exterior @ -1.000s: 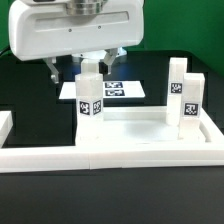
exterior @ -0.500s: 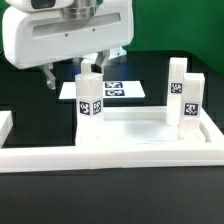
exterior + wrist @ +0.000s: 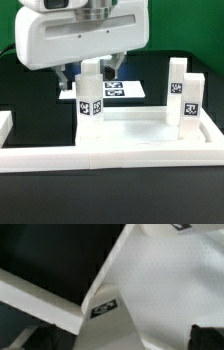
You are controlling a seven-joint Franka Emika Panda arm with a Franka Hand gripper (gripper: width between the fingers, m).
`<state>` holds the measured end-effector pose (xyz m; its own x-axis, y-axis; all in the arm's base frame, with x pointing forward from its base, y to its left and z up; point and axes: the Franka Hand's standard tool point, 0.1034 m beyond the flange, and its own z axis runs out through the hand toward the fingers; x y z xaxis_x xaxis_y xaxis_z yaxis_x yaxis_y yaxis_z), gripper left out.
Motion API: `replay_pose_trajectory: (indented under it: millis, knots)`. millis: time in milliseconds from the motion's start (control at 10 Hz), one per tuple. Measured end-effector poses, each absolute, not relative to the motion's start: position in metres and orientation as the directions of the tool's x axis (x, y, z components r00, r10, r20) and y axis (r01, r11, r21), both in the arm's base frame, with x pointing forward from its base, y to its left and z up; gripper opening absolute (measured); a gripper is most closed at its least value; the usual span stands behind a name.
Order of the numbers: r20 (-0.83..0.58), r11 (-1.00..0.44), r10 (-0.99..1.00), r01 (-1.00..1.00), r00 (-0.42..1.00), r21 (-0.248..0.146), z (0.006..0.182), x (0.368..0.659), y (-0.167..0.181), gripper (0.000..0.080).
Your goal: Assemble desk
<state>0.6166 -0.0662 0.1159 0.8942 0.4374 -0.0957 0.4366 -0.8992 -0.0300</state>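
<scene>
The white rimmed tabletop (image 3: pixel 135 127) lies flat in the middle of the exterior view. One white tagged leg block (image 3: pixel 90 95) stands upright at its left near corner. Two more leg blocks (image 3: pixel 184 95) stand close together at its right side. My gripper (image 3: pixel 88 72) is open and hangs over the left leg block, with one dark finger (image 3: pixel 65 76) on each side of its top and a gap to it. In the wrist view the same leg block (image 3: pixel 112 291) runs between my fingers (image 3: pixel 205 336), and my gripper (image 3: pixel 118 339) is empty.
The marker board (image 3: pixel 120 88) lies flat on the dark table behind the left leg block. A long white border rail (image 3: pixel 110 158) runs along the front, with a raised white end (image 3: pixel 5 124) at the exterior view's left.
My gripper has shifted toward the exterior view's right and now straddles the top of the left leg block. The tabletop and the leg blocks have not moved.
</scene>
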Motion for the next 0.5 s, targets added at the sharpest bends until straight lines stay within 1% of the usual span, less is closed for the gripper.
replay_pose_trajectory:
  millis: [100,200,300,400,500]
  knots:
    - [-0.097,-0.908,0.419,0.419,0.903,-0.028,0.1158,0.6165,-0.0672,0.0622]
    - [-0.097,-0.913,0.407,0.407,0.908,-0.026,0.1158,0.6164,-0.0676,0.0443]
    - [-0.099,-0.948,0.318,0.318,0.943,-0.017,0.1158,0.6164,-0.0676,0.0443]
    - [-0.101,-0.968,0.25,0.25,0.963,-0.01,0.1157,0.6163,-0.0678,0.0285]
    - [-0.101,-0.979,0.204,0.205,0.974,-0.005,0.1157,0.6163,-0.0677,0.0287]
